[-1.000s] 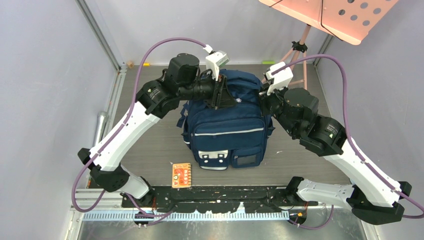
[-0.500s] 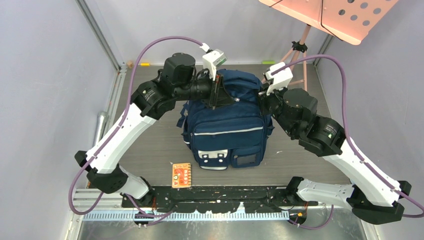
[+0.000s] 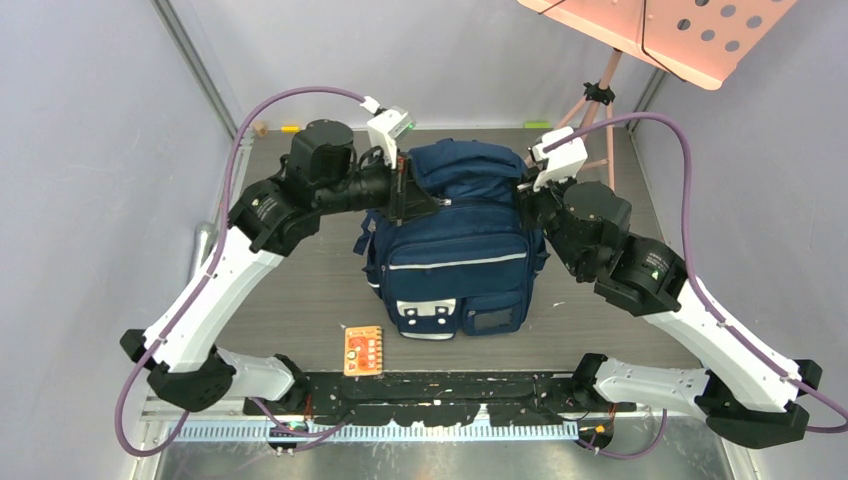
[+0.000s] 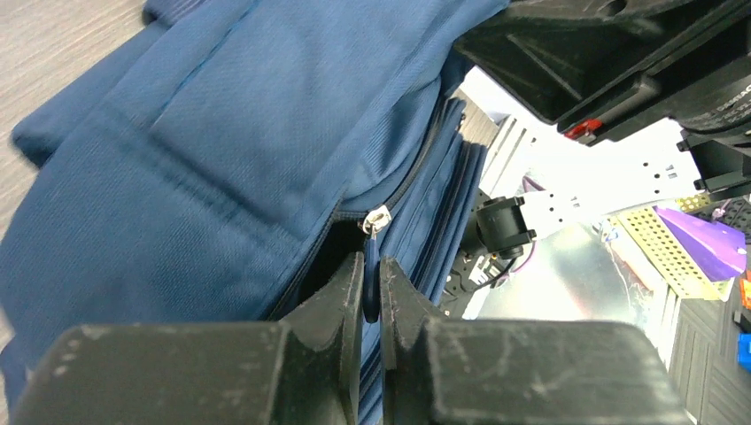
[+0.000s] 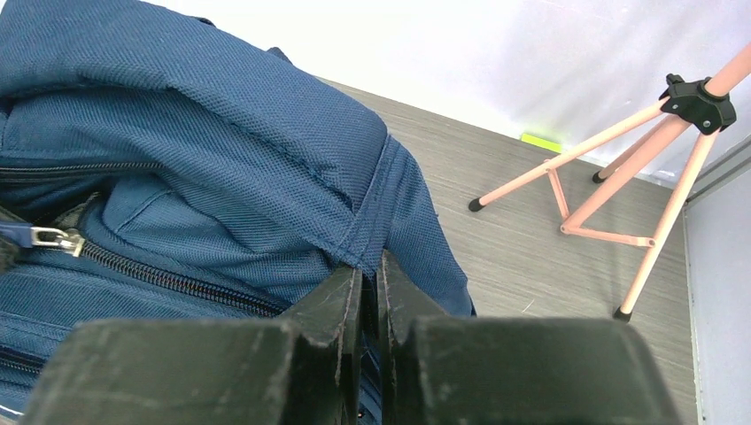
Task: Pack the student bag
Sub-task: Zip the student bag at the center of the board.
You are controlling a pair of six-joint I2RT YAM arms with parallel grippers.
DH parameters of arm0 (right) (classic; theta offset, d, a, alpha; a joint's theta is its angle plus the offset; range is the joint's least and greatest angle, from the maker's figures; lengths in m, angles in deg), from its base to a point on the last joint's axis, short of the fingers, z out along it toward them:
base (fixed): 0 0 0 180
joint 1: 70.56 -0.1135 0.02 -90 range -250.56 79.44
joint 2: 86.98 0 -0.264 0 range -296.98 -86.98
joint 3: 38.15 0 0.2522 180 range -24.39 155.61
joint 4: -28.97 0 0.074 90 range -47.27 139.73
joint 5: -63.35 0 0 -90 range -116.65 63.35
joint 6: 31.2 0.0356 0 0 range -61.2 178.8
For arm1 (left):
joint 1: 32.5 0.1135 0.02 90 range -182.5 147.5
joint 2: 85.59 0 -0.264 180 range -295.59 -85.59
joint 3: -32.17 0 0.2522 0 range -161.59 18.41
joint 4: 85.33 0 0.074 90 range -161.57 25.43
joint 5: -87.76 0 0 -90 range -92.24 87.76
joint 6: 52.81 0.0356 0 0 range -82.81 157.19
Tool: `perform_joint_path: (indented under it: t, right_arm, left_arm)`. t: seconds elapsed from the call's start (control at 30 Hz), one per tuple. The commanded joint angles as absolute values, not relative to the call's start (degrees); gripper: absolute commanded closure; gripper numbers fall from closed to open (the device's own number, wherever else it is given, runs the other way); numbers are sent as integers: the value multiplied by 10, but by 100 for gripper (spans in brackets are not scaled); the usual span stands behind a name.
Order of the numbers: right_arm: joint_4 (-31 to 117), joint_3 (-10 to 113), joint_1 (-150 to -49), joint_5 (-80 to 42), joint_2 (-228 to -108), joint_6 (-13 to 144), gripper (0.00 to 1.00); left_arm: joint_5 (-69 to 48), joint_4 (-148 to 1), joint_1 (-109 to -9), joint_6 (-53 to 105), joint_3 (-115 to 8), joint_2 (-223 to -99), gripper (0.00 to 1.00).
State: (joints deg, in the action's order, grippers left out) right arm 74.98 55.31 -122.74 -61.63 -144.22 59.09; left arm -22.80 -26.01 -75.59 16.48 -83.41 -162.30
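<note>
The navy student bag (image 3: 455, 250) stands upright mid-table, front pockets toward the arms; it fills about the left half of each wrist view (image 5: 195, 115). My left gripper (image 3: 404, 190) is at the bag's top left, shut (image 4: 371, 283) on the blue zip pull (image 4: 371, 266) that hangs from a silver slider (image 4: 377, 219). A dark gap shows beside the zip. My right gripper (image 3: 527, 190) is at the bag's top right, shut (image 5: 372, 274) on a fold of the bag's fabric seam (image 5: 367, 239).
A small orange book (image 3: 363, 350) lies on the table left of the bag's base. A pink music stand (image 3: 600, 95) stands at the back right, legs on the floor (image 5: 602, 186). Grey walls close in both sides.
My left gripper has moved left along the bag's top with the zip pull in it, and the left arm swung outward. The right arm has held still.
</note>
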Motion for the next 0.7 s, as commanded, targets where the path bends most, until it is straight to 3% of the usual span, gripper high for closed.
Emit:
perform_joint_path:
  t: [0.0, 0.67]
  right_arm:
    - [756, 547, -1219, -704, -1423, 575, 100]
    - [751, 582, -1183, -840, -1468, 622, 100]
  left_arm:
    - [-229, -267, -729, 142, -794, -1561, 100]
    - [-282, -202, -622, 156, -666, -1438, 100]
